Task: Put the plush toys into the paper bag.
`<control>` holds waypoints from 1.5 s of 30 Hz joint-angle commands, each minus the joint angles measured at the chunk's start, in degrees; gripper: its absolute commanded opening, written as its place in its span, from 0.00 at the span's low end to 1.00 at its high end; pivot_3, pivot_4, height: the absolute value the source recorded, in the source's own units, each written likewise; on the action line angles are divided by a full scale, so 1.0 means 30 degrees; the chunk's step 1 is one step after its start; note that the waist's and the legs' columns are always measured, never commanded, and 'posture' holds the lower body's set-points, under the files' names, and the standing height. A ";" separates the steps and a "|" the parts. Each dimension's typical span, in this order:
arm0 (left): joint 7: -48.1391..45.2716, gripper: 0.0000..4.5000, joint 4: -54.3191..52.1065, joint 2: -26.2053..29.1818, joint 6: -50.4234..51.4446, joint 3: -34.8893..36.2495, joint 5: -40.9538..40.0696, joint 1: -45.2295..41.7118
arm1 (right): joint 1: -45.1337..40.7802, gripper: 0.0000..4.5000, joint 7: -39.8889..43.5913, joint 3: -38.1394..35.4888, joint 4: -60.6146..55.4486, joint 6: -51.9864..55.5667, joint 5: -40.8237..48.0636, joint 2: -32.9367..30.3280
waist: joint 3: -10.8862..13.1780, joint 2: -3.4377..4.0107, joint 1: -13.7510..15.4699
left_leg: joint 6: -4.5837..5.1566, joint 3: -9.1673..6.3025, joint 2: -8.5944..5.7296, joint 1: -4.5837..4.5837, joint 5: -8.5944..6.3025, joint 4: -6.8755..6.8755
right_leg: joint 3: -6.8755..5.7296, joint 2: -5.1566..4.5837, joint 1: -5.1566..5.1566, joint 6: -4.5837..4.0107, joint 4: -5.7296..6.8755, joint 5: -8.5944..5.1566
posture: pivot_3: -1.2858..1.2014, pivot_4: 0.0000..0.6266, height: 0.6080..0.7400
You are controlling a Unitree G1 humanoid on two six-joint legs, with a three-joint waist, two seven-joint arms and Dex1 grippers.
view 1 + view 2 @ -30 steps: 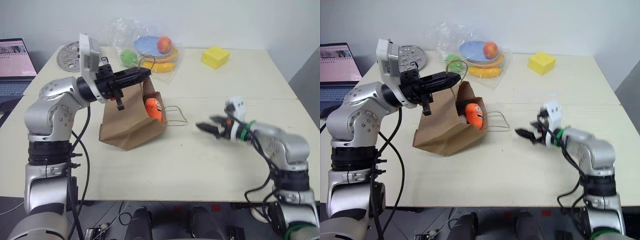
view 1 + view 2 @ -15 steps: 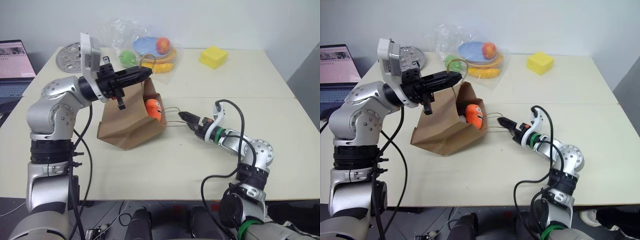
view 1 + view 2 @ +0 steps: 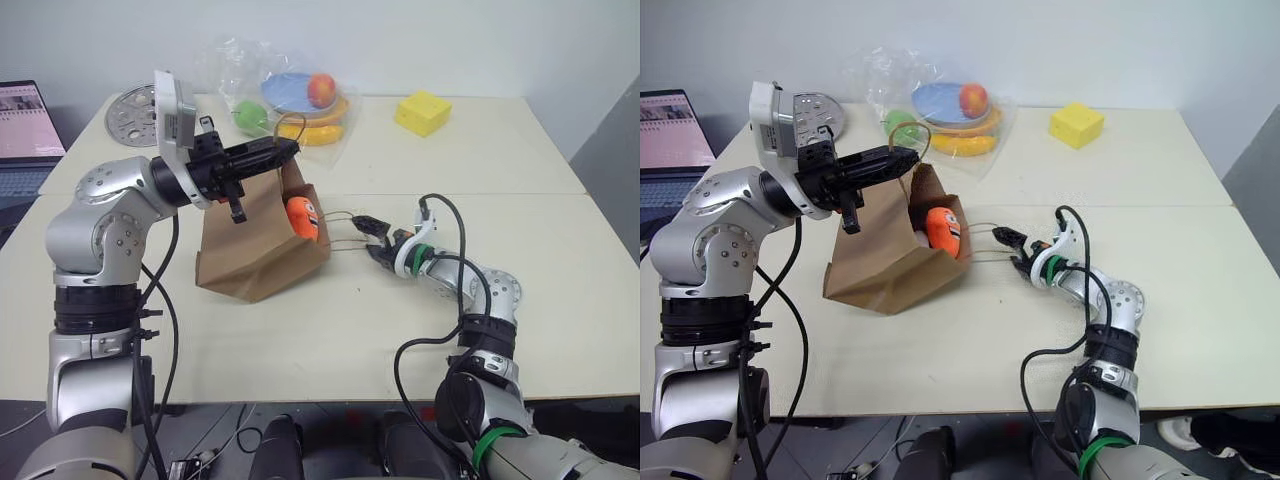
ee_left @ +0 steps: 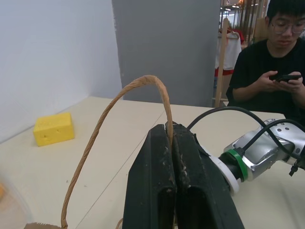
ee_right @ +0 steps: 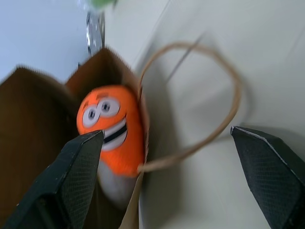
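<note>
On the worktop [image 3: 300, 330] – paper bag [image 3: 255, 255] handle [image 4: 119, 119] clamped in left gripper [image 3: 285, 150] jaws | right gripper [image 3: 368, 235] jaws spread – carrot toy [image 3: 303, 218] seen inside.

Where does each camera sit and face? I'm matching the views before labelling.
Head views: look down over both arms at the paper bag.
Left wrist view: along the shut left gripper pinching a bag handle.
Right wrist view: between open jaws at the carrot toy.
Shared: bag, carrot.

The brown paper bag [image 3: 262, 250] lies tipped on the table, the orange carrot plush [image 3: 303, 217] in its mouth.
</note>
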 commanded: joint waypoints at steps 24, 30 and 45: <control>0.0484 0.00 -0.1172 0.0336 -0.0082 0.0631 -0.0215 0.0300 | -0.0875 0.91 0.0590 0.2135 0.3018 -0.4169 0.1494 0.0329 | 0.0000 0.0000 -0.0009 | 0.0015 0.0005 0.0000 0.0001 0.0010 -0.0022 | 0.0004 0.0001 -0.0003 0.0000 -0.0014 -0.0001 | 0.52 0.24 1.00; 0.0514 0.00 -0.1356 0.0217 -0.0043 0.0536 -0.0269 0.0358 | -0.0862 0.46 0.0534 0.2155 0.2958 -0.4440 0.1351 0.0112 | 0.0001 0.0000 -0.0009 | 0.0015 0.0005 0.0000 0.0000 0.0009 -0.0029 | 0.0003 0.0001 -0.0007 0.0001 -0.0016 -0.0001 | 0.52 0.24 1.00; 0.0559 0.00 -0.0717 0.0400 -0.0278 0.0579 0.0068 -0.0162 | -0.3171 0.01 0.3367 0.3650 -0.2848 -0.3911 0.2073 -0.3705 | 0.0008 0.0011 0.0007 | 0.0015 0.0005 0.0000 -0.0009 0.0009 -0.0035 | 0.0002 0.0000 -0.0020 0.0001 -0.0021 -0.0001 | 0.52 0.24 1.00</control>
